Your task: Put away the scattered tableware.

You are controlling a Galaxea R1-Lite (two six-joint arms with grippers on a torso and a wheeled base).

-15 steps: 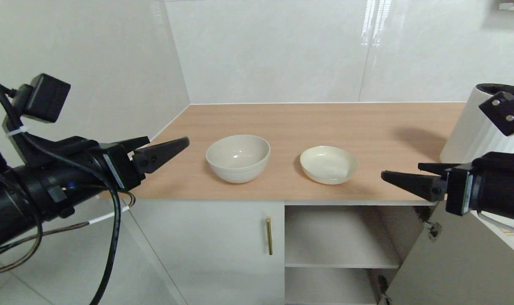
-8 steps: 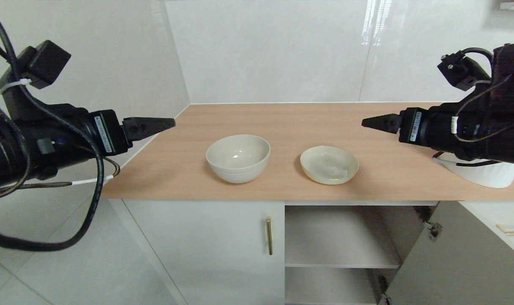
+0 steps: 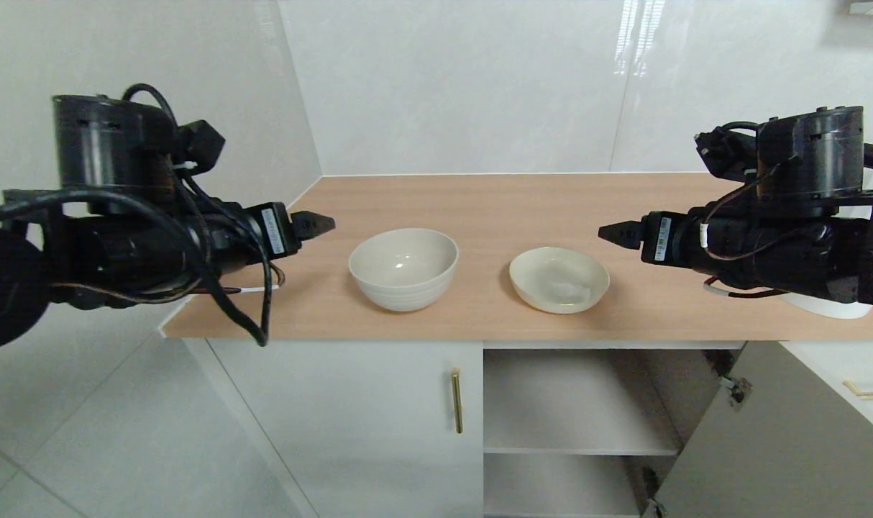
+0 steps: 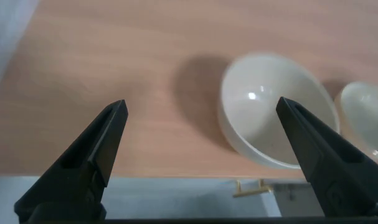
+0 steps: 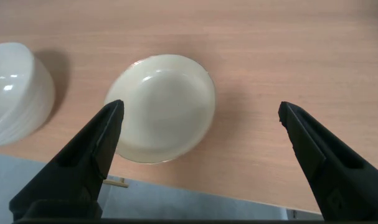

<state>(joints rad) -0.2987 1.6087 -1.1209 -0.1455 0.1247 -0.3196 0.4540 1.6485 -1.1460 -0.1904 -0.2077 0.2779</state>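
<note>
White tiled walls close round a wooden bench (image 3: 480,201) set into a corner, with a cupboard beneath it. By my reading the task has hardly begun, since both pieces of tableware sit out on the wood and neither is held. To the left stands the deep bowl (image 3: 403,267), upright. Near it but apart, closer to the front edge, lies the shallow bowl (image 3: 559,279). Below the deep bowl is a closed door with a brass handle (image 3: 456,400). Below the shallow bowl is an open compartment (image 3: 573,403) with shelves, which is probably where both bowls are meant to go. Each one is left to be grasped, carried down and set inside.

The left arm lies roughly level over the bench's left end and points inward. The left pincer (image 3: 320,224) hovers just beside the deep bowl without touching it, and its wrist view shows the fingers spread wide. The right arm mirrors it from the far side, level and pointing inward. The right pincer (image 3: 613,234) hangs just beside the shallow bowl, also spread wide, with that bowl lying below the gap in its wrist view.
</note>
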